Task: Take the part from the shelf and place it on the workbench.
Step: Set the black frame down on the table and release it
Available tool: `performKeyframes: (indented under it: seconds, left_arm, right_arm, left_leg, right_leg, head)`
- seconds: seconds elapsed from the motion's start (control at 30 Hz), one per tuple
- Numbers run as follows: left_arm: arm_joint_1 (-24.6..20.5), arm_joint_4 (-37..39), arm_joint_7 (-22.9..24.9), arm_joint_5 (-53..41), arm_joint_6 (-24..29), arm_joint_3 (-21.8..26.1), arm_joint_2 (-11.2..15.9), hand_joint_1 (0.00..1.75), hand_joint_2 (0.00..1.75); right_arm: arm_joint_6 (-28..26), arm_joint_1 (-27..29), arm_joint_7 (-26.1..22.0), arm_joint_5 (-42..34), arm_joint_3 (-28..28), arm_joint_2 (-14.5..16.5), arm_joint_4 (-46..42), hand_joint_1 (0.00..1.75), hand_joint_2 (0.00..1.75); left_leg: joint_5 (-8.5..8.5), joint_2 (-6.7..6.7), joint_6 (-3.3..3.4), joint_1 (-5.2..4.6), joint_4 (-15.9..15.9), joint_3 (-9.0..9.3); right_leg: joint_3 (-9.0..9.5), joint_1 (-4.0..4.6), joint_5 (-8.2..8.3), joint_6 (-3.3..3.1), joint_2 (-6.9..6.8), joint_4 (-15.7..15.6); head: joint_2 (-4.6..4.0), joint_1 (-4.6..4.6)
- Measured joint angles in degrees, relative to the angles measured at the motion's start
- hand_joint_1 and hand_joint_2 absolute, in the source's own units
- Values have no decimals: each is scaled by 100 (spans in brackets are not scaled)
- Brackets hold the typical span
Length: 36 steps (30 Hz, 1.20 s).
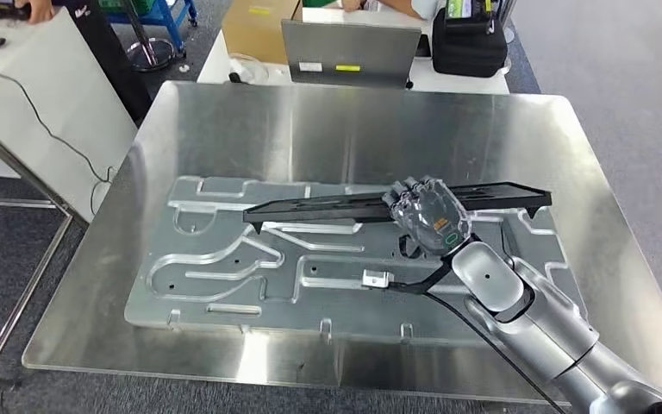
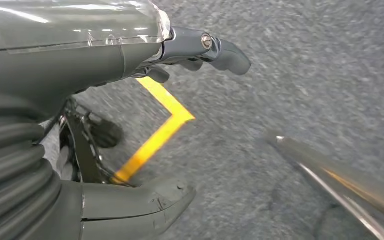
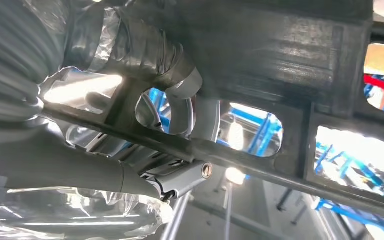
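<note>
From my remote seat, the steel workbench [image 1: 224, 129] is my reference point here. Off its far-left corner there's a white table [image 1: 43, 95] with a black cable [image 1: 34, 112] trailing down it, and a person's hand [image 1: 39, 10] at its far edge. On the workbench sits a big machined aluminium fixture plate [image 1: 224, 267] with grooves cut in it. The long black plastic part [image 1: 327, 207] runs across the plate's far half, and my right hand [image 1: 429, 214] has its fingers wrapped around it toward the right end. Can't tell if the part is resting on the plate or just above it. Behind the workbench: a grey laptop [image 1: 349, 52] and a black bag [image 1: 470, 39]. Left hand [image 2: 130, 55] hangs over grey carpet [image 2: 305, 75] with yellow tape [image 2: 155, 130], fingers apart, holding nothing.
</note>
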Motion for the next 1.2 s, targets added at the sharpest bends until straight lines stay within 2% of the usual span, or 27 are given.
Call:
performKeyframes:
  seconds: [0.03, 0.1, 0.13, 0.17, 0.2, 0.27, 0.3, 0.33, 0.4, 0.43, 0.47, 0.53, 0.57, 0.6, 0.63, 0.7, 0.73, 0.77, 0.83, 0.9, 0.93, 1.0, 1.07, 1.1, 1.13, 1.17, 1.2]
  left_arm:
    - [-9, 40, -10, -26, -1, 63, 2, 0, 175]
    - [1, 106, -23, -49, -1, 164, 5, 0, 175]
    - [8, 126, -23, -57, -2, 203, 7, 0, 175]
    - [17, 141, -21, -66, -4, 239, 7, 0, 175]
    - [28, 152, -17, -73, -4, 272, 9, 0, 175]
    - [51, 169, -1, -78, 11, 315, 11, 0, 175]
    - [57, 175, 4, -65, 28, 326, 11, 0, 175]
    - [54, 177, 4, -40, 57, 320, 10, 0, 131]
    - [33, 178, -8, 48, 147, 259, 7, 0, 44]
    - [24, 178, -17, 112, 204, 212, 5, 0, 0]
    - [19, 178, -25, 192, 252, 162, 5, 0, 0]
    - [24, 178, -37, 346, 308, 85, 2, 0, 0]
    - [30, 179, -37, 400, 316, 58, 0, 0, 0]
    - [37, 179, -36, 429, 319, 36, -2, 0, 0]
    - [46, 180, -33, 450, 320, 16, -4, 0, 0]
    - [62, 181, -9, 516, 316, -42, -7, 0, 0]
    - [67, 180, 7, 562, 315, -76, -8, 0, 0]
    - [72, 179, 25, 609, 314, -116, -8, 0, 0]
    - [90, 177, 51, 671, 318, -191, -7, 0, 0]
    - [112, 165, 76, 710, 332, -264, -2, 0, 0]
    - [124, 156, 90, 737, 342, -302, 1, 0, 0]
    - [154, 135, 133, 855, 365, -386, 6, 0, 0]
    - [209, 101, 192, 1046, 409, -495, 9, 0, 0]
    - [245, 74, 217, 1141, 436, -564, 11, 0, 0]
    - [282, 43, 236, 1217, 462, -631, 11, 0, 0]
    - [313, 12, 250, 1268, 485, -693, 12, 0, 0]
    - [337, -18, 263, 1305, 501, -743, 12, 0, 0]
  right_arm:
    - [-1, -20, -1, 10, 63, -32, 27, 175, 175]
    - [0, -22, -4, -22, 164, -87, 90, 175, 175]
    - [-1, -19, -4, -81, 197, -112, 130, 175, 175]
    - [-8, -7, -3, -166, 221, -130, 176, 175, 175]
    - [-30, 19, -2, -264, 238, -149, 239, 175, 175]
    - [-114, 95, -2, -402, 257, -169, 359, 87, 87]
    - [-160, 136, -3, -439, 254, -184, 408, 44, 44]
    - [-195, 163, -4, -458, 239, -194, 433, 0, 0]
    - [-232, 210, -4, -480, 161, -223, 450, 0, 0]
    - [-240, 232, -5, -485, 113, -235, 452, 0, 0]
    - [-245, 259, -7, -489, 71, -248, 455, 0, 0]
    - [-249, 326, -13, -495, 25, -267, 473, 0, 0]
    - [-249, 367, -15, -498, 18, -271, 486, 0, 0]
    - [-249, 408, -18, -501, 15, -272, 498, 0, 0]
    - [-249, 440, -19, -504, 10, -272, 507, 0, 0]
    - [-250, 466, -22, -517, -19, -274, 517, 0, 0]
    - [-250, 472, -24, -528, -39, -277, 520, 0, 0]
    - [-251, 481, -28, -539, -59, -282, 524, 0, 0]
    - [-254, 511, -42, -552, -87, -294, 529, 0, 0]
    - [-256, 529, -60, -556, -108, -300, 527, 0, 0]
    - [-257, 532, -67, -557, -115, -300, 526, 0, 0]
    - [-257, 536, -75, -560, -122, -299, 526, 0, 0]
    - [-252, 549, -81, -564, -122, -297, 529, 0, 0]
    - [-249, 556, -83, -566, -122, -296, 533, 0, 0]
    - [-245, 560, -84, -567, -122, -295, 537, 0, 0]
    - [-239, 561, -85, -569, -122, -294, 541, 0, 0]
    - [-234, 559, -85, -573, -122, -293, 544, 0, 0]
  left_leg:
    - [-263, 10, -18, 2, 167, -246]
    - [-868, 23, -39, 5, 119, -602]
    - [-991, 27, -30, 4, -59, -712]
    - [-854, 27, -2, -4, -323, -794]
    - [-371, 21, 41, -17, -659, -849]
    - [766, -11, 127, -60, -1177, -915]
    - [1109, -26, 163, -80, -1277, -921]
    - [1166, -35, 192, -97, -1276, -915]
    - [1077, -24, 257, -83, -1297, -832]
    - [1045, -19, 293, -70, -1346, -775]
    - [1011, -14, 317, -52, -1392, -709]
    - [916, -16, 339, -46, -1422, -599]
    - [860, -18, 335, -44, -1422, -545]
    - [802, -23, 331, -43, -1422, -481]
    - [743, -26, 324, -43, -1421, -405]
    - [638, -29, 293, -44, -1423, -268]
    - [601, -27, 270, -54, -1419, -233]
    - [579, -21, 243, -62, -1421, -226]
    - [561, 1, 190, -73, -1436, -236]
    - [524, 25, 130, -80, -1422, -233]
    - [449, 33, 101, -80, -1325, -265]
    - [107, 36, 48, -58, -770, -497]
    - [-258, 37, 2, -18, -33, -820]
    - [-309, 38, -19, 2, 150, -890]
    - [-247, 39, -36, 21, 119, -854]
    - [-91, 41, -49, 38, -137, -702]
    - [94, 45, -58, 56, -536, -473]
  right_leg:
    - [138, -1, -98, -5, 5, -23]
    - [441, -2, -322, 4, 21, -45]
    - [594, 0, -435, 14, 27, -47]
    - [748, 5, -550, 28, 28, -46]
    - [880, 11, -664, 47, 34, -41]
    - [1070, 24, -883, 111, 56, -2]
    - [1121, 22, -978, 152, 74, 9]
    - [1165, 16, -1051, 197, 87, -1]
    - [1229, -2, -1170, 272, 78, -13]
    - [1192, -7, -1252, 306, 54, 103]
    - [1073, -14, -1369, 338, 28, 347]
    - [580, -35, -1616, 400, -3, 1111]
    - [316, -49, -1650, 423, -7, 1428]
    - [119, -59, -1558, 438, -12, 1570]
    - [28, -66, -1331, 443, -16, 1488]
    - [77, -67, -667, 421, -25, 817]
    - [131, -51, -420, 395, -28, 483]
    - [164, -32, -283, 354, -33, 247]
    - [173, 8, -264, 275, -26, 118]
    - [204, -24, -249, 193, -18, 46]
    - [228, -44, -224, 147, -25, 10]
    - [263, -67, -183, 78, -54, -36]
    - [256, -69, -167, 62, -77, -32]
    - [248, -72, -163, 67, -85, -23]
    - [240, -78, -161, 77, -90, -10]
    - [230, -88, -162, 94, -93, 10]
    - [219, -97, -168, 120, -94, 41]
  head:
    - [0, 0]
    - [0, 0]
    - [0, 0]
    - [0, 0]
    - [0, 0]
    - [0, 2]
    - [0, 2]
    - [0, 2]
    - [0, 0]
    - [0, 3]
    - [0, 3]
    - [0, 5]
    - [0, 4]
    - [0, 5]
    - [0, 5]
    - [0, 5]
    - [0, 4]
    - [0, 3]
    - [0, 0]
    - [0, 0]
    - [0, -1]
    - [0, 0]
    - [0, 0]
    - [0, -1]
    - [0, -1]
    - [0, -1]
    - [0, -1]
